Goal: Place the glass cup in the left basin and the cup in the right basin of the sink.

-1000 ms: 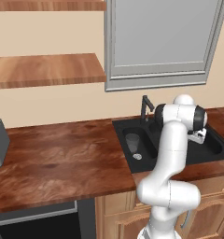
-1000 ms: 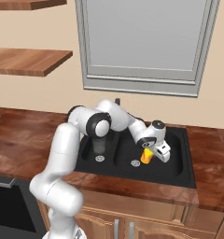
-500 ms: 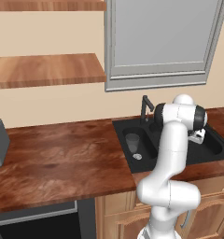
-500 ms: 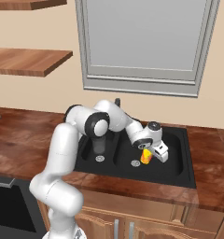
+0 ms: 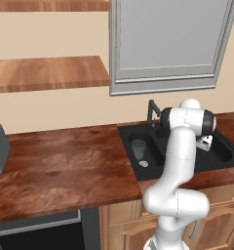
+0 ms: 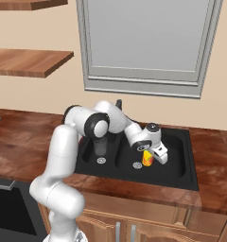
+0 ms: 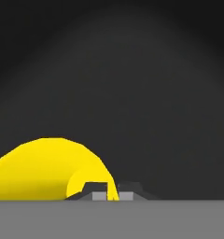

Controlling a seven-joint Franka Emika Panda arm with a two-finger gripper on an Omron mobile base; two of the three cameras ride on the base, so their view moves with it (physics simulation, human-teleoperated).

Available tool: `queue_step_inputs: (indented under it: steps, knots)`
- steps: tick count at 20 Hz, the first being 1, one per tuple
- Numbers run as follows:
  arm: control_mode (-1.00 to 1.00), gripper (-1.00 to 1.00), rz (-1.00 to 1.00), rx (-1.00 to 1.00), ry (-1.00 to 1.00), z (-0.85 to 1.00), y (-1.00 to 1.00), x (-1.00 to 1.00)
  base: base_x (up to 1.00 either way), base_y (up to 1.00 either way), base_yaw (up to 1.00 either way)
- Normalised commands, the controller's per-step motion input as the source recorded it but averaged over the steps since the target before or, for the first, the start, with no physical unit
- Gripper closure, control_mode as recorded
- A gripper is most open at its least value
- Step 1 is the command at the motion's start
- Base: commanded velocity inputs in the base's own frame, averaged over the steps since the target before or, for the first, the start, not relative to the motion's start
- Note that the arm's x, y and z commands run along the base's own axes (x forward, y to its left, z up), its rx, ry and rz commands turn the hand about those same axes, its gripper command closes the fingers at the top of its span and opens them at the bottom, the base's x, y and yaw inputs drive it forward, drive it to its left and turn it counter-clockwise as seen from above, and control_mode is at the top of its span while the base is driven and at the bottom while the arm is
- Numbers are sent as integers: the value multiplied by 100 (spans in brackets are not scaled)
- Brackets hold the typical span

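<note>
In the right basin (image 6: pixel 174 158) of the black sink (image 6: pixel 188 176), the yellow cup (image 6: pixel 147 159) stands upright, its rim pinched between the pressed-together fingers of the claw (image 6: pixel 151 155). From the hand view, the cup's rim wall sits between the two dark tips. The glass cup (image 5: pixel 138 148) stands upright in the left basin (image 5: pixel 153 157), near the round drain (image 5: pixel 143 163). A wooden bench (image 5: pixel 60 166) surrounds the sink.

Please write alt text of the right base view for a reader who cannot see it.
The white arm's claw holds the yellow cup by its rim, low in the right basin of the black sink. The glass cup stands in the left basin.
</note>
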Motion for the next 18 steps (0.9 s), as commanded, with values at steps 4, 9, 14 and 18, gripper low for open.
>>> queue_step_inputs:
  steps: [4,9,14,18]
  knots:
    - [-100,100,-6,-2,0,-10,2,0,0,0,0]
    - [-100,100,-8,-2,4,-4,0,-1,0,0,0]
    - [-100,-100,-7,-1,0,-1,0,-1,0,0,0]
    - [-100,-100,-5,0,0,2,5,-3,0,0,0]
